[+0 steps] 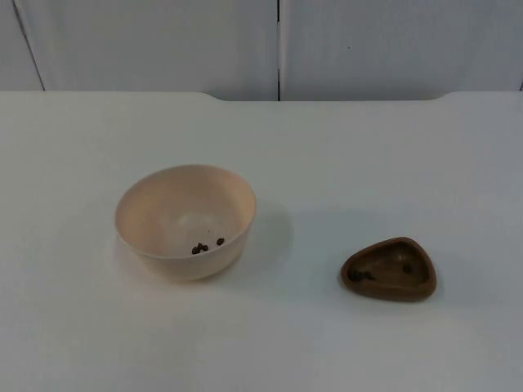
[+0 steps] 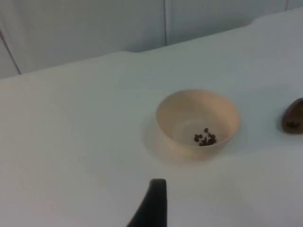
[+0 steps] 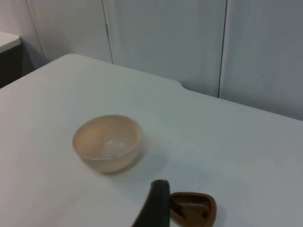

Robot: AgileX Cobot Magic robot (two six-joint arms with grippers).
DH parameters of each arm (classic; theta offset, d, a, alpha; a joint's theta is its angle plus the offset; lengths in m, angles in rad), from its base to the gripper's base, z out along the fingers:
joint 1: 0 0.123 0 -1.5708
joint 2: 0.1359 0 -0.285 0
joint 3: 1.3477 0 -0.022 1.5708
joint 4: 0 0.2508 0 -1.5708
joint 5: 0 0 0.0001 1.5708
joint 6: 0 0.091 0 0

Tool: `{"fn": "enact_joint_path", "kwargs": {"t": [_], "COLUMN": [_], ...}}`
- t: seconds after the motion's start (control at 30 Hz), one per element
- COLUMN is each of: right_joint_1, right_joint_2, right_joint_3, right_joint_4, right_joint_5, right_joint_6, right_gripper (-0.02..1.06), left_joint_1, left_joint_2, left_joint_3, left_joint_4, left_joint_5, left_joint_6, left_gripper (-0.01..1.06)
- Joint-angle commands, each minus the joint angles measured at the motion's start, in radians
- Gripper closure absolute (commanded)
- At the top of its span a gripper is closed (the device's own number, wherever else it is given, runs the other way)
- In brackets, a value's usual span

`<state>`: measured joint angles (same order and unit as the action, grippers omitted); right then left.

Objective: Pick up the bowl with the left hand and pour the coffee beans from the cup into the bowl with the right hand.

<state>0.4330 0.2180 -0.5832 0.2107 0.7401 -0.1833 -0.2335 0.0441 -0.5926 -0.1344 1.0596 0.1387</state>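
Now bowl (image 1: 185,220) and cup (image 1: 389,269) are set apart on the white counter (image 1: 368,163).
A few coffee beans (image 1: 207,245) are seen in the smooth beige bowl; the brown cup is rounded-triangular; the state of either arm's jaws cannot be told.

A beige bowl (image 1: 185,220) holding coffee beans (image 1: 206,246) stands left of a brown cup (image 1: 389,269).

a white table top (image 1: 368,155) with rounded far corners meets a grey partition wall (image 1: 163,41) split by dark vertical seams.
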Motion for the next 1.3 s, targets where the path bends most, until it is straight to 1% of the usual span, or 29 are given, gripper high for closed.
{"fn": "enact_joint_path", "kwargs": {"t": [0.0,0.13,0.17,0.2,0.27,0.33,0.47,0.6,0.67,0.7,0.77,0.8,0.97,1.2,1.27], "right_joint_1": [-0.001,-0.001,-0.001,-0.001,-0.001,-0.001,-0.001,-0.001,-0.001,-0.001,-0.001,-0.001,-0.001,-0.001,-0.001], "right_joint_2": [-0.033,-0.069,-0.081,-0.091,-0.11,-0.122,-0.175,-0.218,-0.218,-0.218,-0.218,-0.218,-0.218,-0.218,-0.218], "right_joint_3": [0.011,0.011,0.011,0.011,0.011,0.011,0.011,0.011,0.011,0.011,0.016,0.02,0.044,0.044,0.048], "right_joint_4": [-0.003,-0.005,-0.007,-0.007,-0.007,-0.011,-0.031,-0.043,-0.088,-0.088,-0.141,-0.155,-0.154,-0.142,-0.119], "right_joint_5": [0.014,0.037,0.043,0.053,0.081,0.094,0.158,0.187,0.226,0.226,0.266,0.278,0.286,0.295,0.31], "right_joint_6": [-0.008,-0.008,-0.008,-0.008,-0.008,-0.008,-0.008,-0.006,0.037,0.037,0.113,0.125,0.124,0.124,0.124], "right_gripper": [0.29,0.29,0.29,0.29,0.29,0.29,0.29,0.29,0.29,0.29,0.29,0.29,0.29,0.29,0.29], "left_joint_1": [0.003,0.003,0.003,0.003,0.003,0.003,0.003,0.003,0.003,0.003,0.003,0.003,0.003,0.003,0.003], "left_joint_2": [-0.023,-0.044,-0.044,-0.044,-0.044,-0.044,-0.044,-0.044,-0.044,-0.044,-0.044,-0.044,-0.044,-0.044,-0.044], "left_joint_3": [0.011,0.058,0.09,0.096,0.096,0.096,0.096,0.096,0.096,0.096,0.096,0.096,0.096,0.096,0.096], "left_joint_4": [0.03,0.039,0.044,0.047,0.06,0.06,0.06,0.071,0.073,0.073,0.073,0.073,0.073,0.073,0.073], "left_joint_5": [0.02,0.02,0.018,0.013,0.009,0.009,0.009,0.013,0.013,0.013,0.013,0.013,0.013,0.013,0.013], "left_joint_6": [-0.031,-0.047,-0.063,-0.089,-0.128,-0.132,-0.132,-0.132,-0.132,-0.132,-0.132,-0.132,-0.132,-0.132,-0.132], "left_gripper": [0.23,0.23,0.23,0.23,0.23,0.23,0.23,0.23,0.23,0.23,0.23,0.23,0.23,0.23,0.23]}}
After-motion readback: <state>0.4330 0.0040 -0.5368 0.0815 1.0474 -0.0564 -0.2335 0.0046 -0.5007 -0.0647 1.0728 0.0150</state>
